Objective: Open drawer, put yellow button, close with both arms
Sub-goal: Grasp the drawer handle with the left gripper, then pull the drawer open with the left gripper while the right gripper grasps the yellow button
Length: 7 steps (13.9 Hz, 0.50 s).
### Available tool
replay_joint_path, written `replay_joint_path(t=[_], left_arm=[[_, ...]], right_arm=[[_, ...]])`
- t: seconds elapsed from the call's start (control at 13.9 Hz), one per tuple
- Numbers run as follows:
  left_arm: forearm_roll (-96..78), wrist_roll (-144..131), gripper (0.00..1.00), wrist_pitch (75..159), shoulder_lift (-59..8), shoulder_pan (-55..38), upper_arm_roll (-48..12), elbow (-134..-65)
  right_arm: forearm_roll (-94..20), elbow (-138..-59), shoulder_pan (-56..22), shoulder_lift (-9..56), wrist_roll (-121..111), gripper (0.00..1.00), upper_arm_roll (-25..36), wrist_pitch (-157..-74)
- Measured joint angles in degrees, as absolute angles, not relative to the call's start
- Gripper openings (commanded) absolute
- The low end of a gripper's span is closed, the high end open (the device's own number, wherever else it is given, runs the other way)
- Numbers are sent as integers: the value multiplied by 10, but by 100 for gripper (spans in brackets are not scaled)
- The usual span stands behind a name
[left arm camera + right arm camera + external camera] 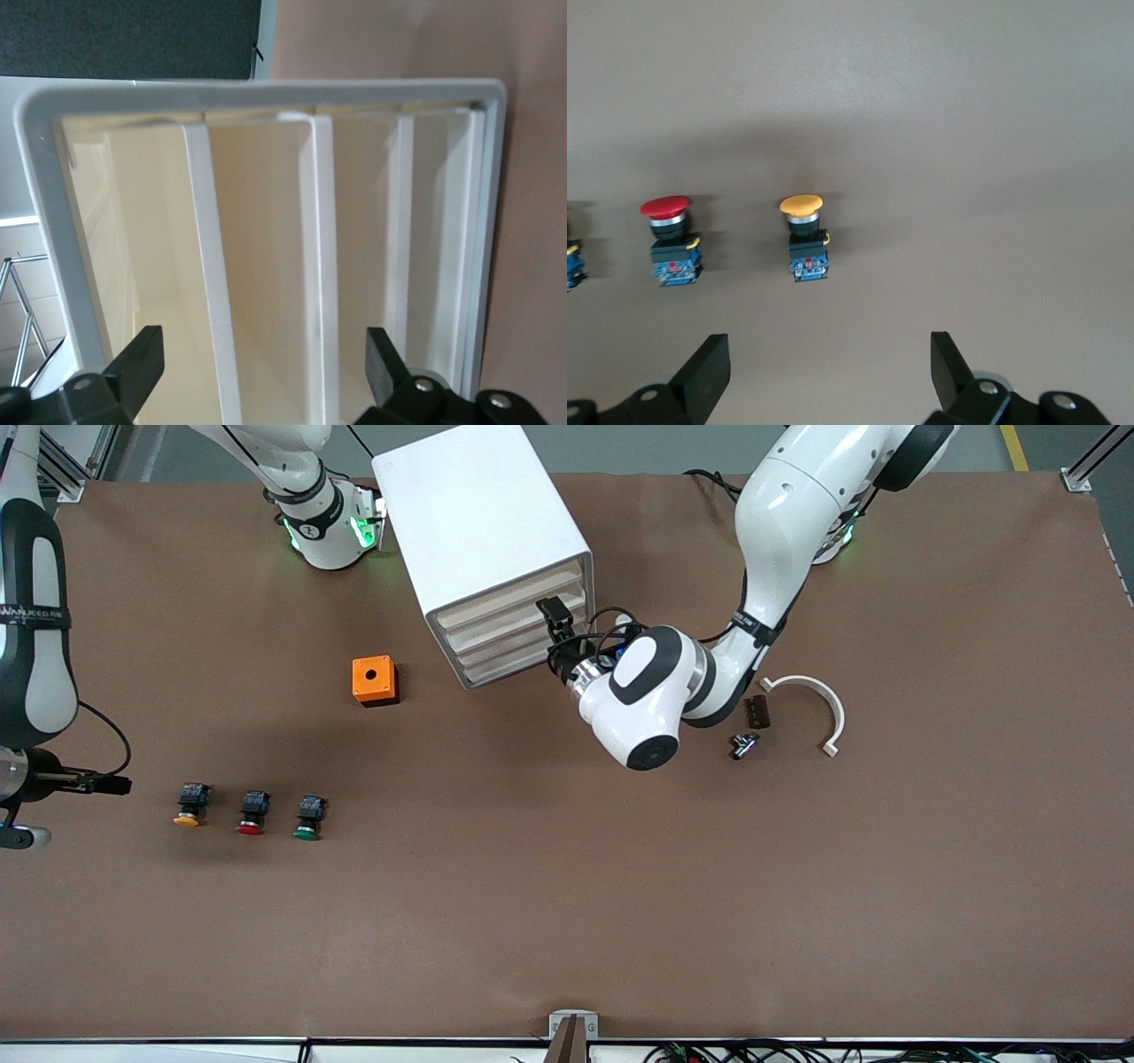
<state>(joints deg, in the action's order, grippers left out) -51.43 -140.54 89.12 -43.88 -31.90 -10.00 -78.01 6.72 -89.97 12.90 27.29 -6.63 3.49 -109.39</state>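
Observation:
The white cabinet [483,531] stands near the robots' bases, and all of its drawers are shut. The uppermost drawer [512,600] also shows in the left wrist view [124,266]. My left gripper [555,615] is open just in front of the drawer fronts and holds nothing; it also shows in its own view [261,372]. The yellow button [188,804] lies on the table at the right arm's end. My right gripper [122,785] is open and empty, well above the table near it. In the right wrist view the yellow button [804,235] lies ahead of the open gripper [828,367].
A red button [252,812] and a green button [308,817] lie in a row with the yellow one. An orange box [374,680] sits beside the cabinet. A white curved piece [823,689], a brown block [757,711] and a small metal part [744,744] lie by the left arm.

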Motion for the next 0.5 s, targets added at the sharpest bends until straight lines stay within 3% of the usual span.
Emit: replay_joint_path(t=[0.5], left_arm=[[-557,-1450,100,897,-439,-344,-100,-778]], right_arm=[[56,-1022,137,269,-138,100,34,-1253]])
